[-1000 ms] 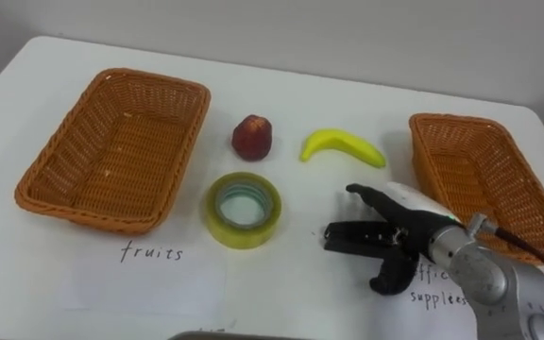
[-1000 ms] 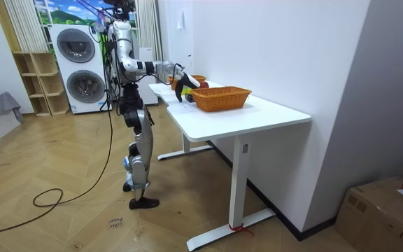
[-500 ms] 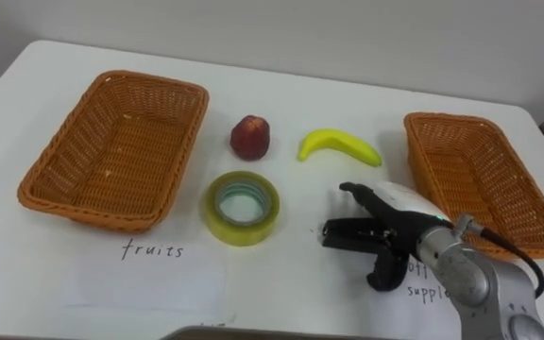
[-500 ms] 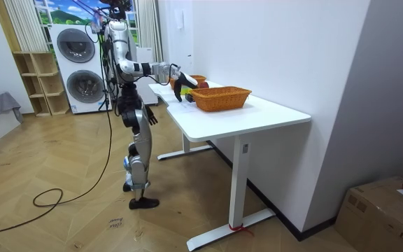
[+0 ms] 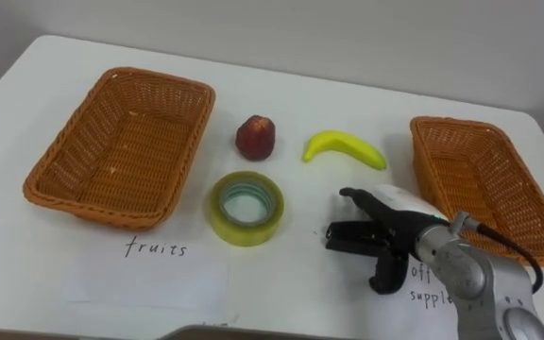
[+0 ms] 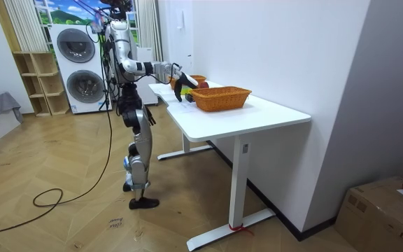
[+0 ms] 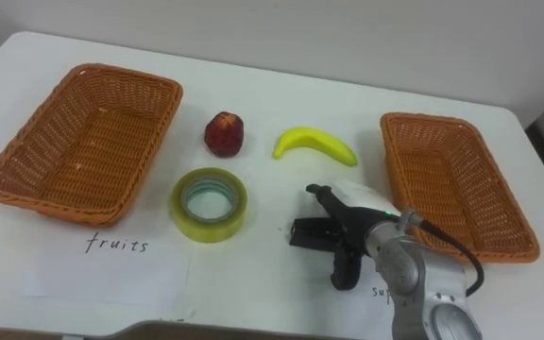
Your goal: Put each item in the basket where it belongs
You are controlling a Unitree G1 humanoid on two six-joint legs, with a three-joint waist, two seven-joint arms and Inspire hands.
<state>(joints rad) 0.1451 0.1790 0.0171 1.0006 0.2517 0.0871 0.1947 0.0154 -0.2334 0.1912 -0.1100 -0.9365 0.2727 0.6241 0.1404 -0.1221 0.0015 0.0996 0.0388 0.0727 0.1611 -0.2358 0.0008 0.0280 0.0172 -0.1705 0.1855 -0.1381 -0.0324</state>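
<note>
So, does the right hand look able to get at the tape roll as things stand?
Probably not. The right hand is open, its fingers pointing toward the tape roll, but with a black object in the way. The banana lies farther back, out of the path.

— What's the room like?
— White wall (image 6: 292, 49), herringbone wood floor (image 6: 61, 217), a white counter (image 6: 257, 114) against the wall.
— And behind?
— Stacked washers (image 6: 80, 66) beside a wooden shelf (image 6: 39, 84); a cardboard box (image 6: 382, 210) by the wall.
</note>
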